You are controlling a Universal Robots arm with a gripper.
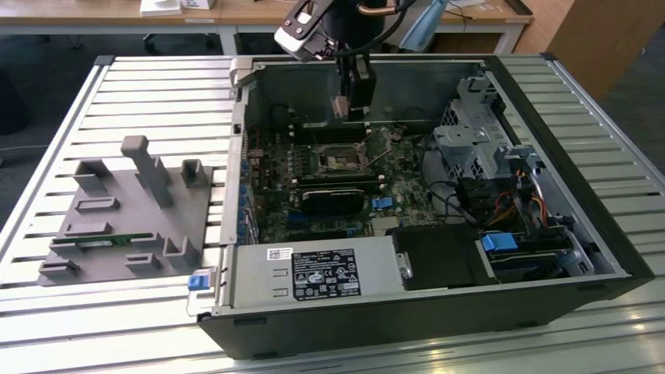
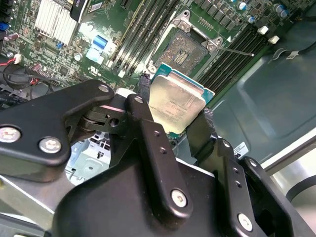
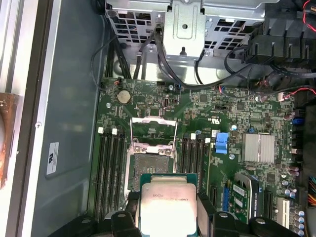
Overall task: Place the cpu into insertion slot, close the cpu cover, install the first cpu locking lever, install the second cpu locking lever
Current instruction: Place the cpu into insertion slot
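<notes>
Pincer (image 2: 176, 102) clamped on the cpu (image 2: 174, 104), one black finger (image 2: 144, 89) on each of two opposite edges, and the silver-grey top is plain to see in both wrist views. The chip hangs above the motherboard (image 3: 237, 113), near the insertion slot (image 3: 149, 167) but clear of it. The first wrist view gives us the cpu cover (image 3: 153, 129) standing raised beyond the socket. Count one socket, two banks of memory slots (image 3: 111, 163) flanking it, one silver heatsink (image 3: 258, 148), several blue connectors (image 3: 222, 143). The exterior view adds the open computer case (image 1: 416, 319) lying on a slatted surface (image 1: 156, 93), with one grey fixture block (image 1: 124, 218) to the exterior view's left.
</notes>
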